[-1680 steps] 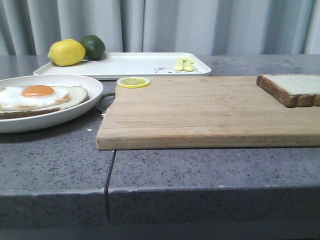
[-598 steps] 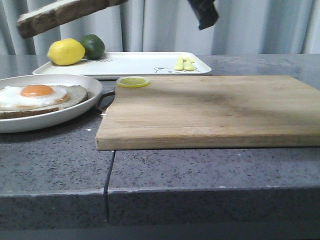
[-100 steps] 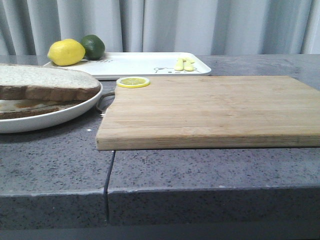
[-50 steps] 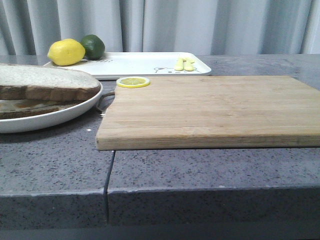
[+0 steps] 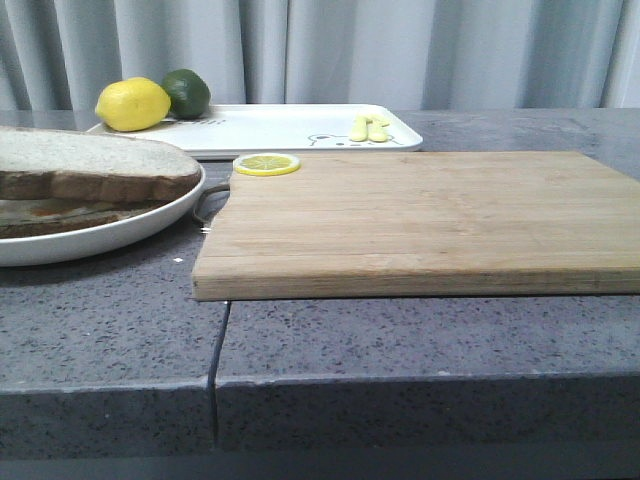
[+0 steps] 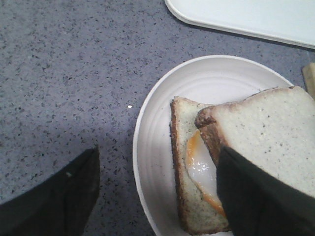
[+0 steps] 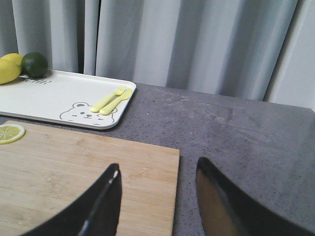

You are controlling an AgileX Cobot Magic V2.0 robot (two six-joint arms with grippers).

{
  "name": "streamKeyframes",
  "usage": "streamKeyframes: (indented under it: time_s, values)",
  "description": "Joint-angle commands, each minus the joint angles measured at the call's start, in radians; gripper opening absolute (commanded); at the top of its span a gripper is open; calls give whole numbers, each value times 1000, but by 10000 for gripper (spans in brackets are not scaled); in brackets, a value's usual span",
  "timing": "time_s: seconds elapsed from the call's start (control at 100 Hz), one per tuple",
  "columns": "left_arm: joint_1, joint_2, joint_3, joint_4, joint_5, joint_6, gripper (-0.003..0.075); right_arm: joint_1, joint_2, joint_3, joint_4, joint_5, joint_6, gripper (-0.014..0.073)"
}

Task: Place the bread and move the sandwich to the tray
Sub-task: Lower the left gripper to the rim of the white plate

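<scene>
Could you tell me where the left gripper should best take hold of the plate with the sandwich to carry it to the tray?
Probably the plate by its bare rim on the side away from the bread, one finger over the lip, one under. That rim stands clear of the food and faces the open left gripper. The top slice sits skewed, so keep the plate level.

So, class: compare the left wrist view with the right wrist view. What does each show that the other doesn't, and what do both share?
Only the left wrist view shows the sandwich, with the bread laid skewed over the egg on its round plate.

Only the right wrist view shows the lemon slice, yellow cutlery, lemon and lime.

Both share the grey countertop, the tray, the wooden board and an open end effector.
</scene>
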Motion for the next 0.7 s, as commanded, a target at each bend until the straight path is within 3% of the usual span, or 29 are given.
streamKeyframes:
  time_s: [0.0, 0.69]
  values:
    - [-1, -4, -28, -8, -59, -11, 459, -4, 6, -26, -7, -82, 0, 366]
    - [-1, 133, -28, -8, -59, -11, 459, -4, 6, -26, -7, -82, 0, 366]
